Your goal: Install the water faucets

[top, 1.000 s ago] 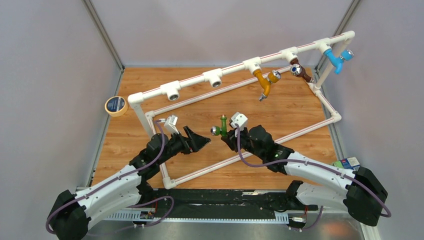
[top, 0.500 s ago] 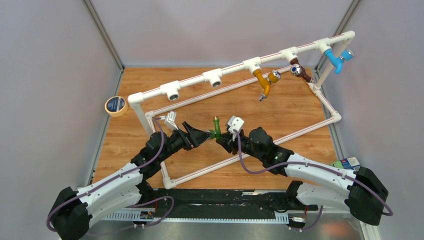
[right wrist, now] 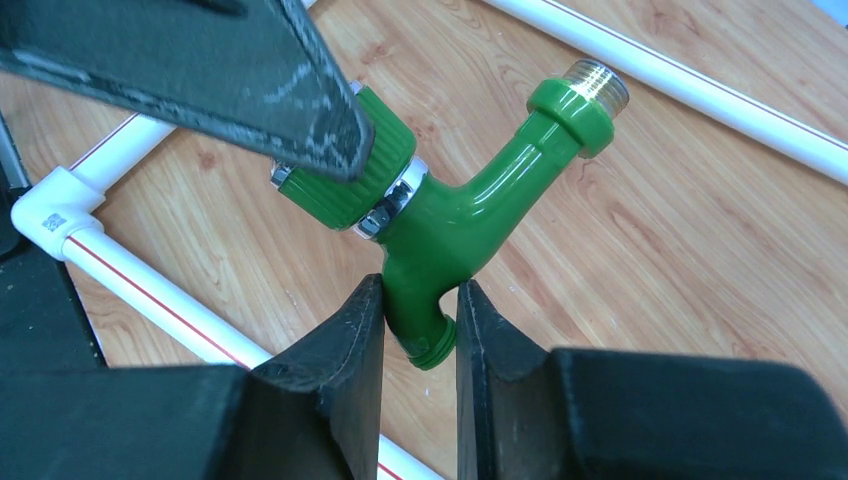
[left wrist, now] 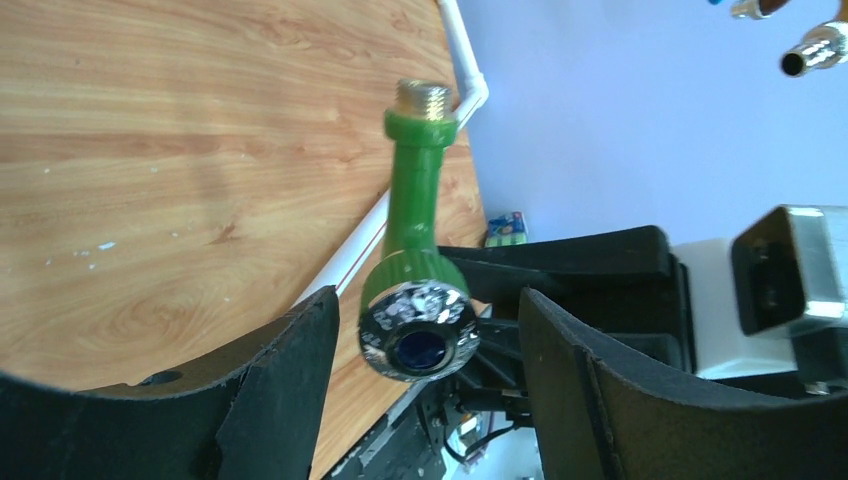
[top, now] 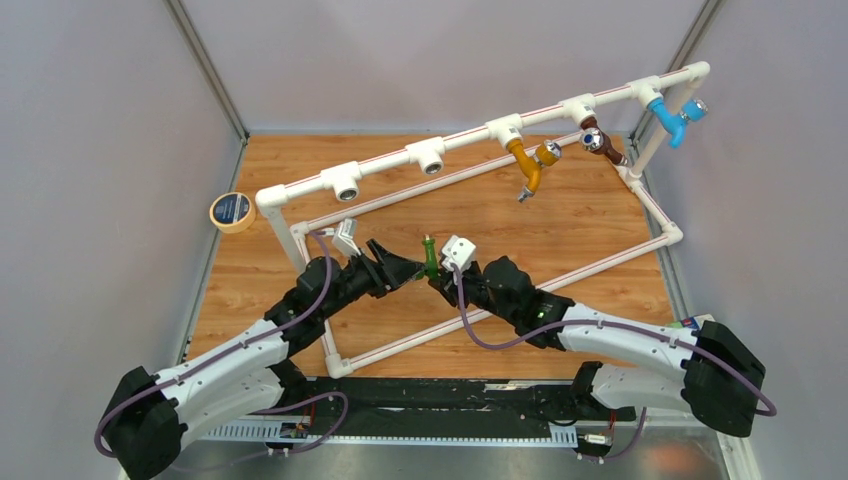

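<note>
Where the left hand point(top: 410, 268) stood apart a second ago, it now brackets the knob point(left wrist: 418, 335) of the green faucet point(right wrist: 450, 215), unclosed. Right hand point(right wrist: 418, 310) clamps it below; handover looks imminent.

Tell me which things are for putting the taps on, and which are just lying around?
For the job:
green faucet, held by the right gripper
left gripper, open around its knob
white pipe frame with two empty fittings
orange faucet, brown faucet, blue faucet, already fitted

Just lying about:
tape roll
small box at the table's right edge
</note>
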You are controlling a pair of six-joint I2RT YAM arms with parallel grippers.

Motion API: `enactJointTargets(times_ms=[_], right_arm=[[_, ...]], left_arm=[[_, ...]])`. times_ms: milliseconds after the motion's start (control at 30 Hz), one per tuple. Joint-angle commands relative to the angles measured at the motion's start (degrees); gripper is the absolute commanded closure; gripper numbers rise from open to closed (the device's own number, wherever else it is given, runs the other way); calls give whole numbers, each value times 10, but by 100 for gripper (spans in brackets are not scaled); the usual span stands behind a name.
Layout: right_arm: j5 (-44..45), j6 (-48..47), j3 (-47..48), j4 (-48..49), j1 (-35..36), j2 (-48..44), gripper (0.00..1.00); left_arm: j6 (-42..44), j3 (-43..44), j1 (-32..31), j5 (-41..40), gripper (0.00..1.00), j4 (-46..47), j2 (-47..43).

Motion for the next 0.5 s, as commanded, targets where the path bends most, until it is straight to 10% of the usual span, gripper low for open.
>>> enactJointTargets(times_ms=[0, 233, 467], right_arm=[[23, -15, 36, 19, 9, 5, 100], [27, -21, 41, 25, 17, 14, 100], [47, -21, 40, 40, 19, 16, 100]], left_arm=[[-4, 29, -4, 0, 26, -41, 8], [-2, 38, -7, 9, 29, -42, 26], [-22, 35, -8, 18, 87, -25, 22]])
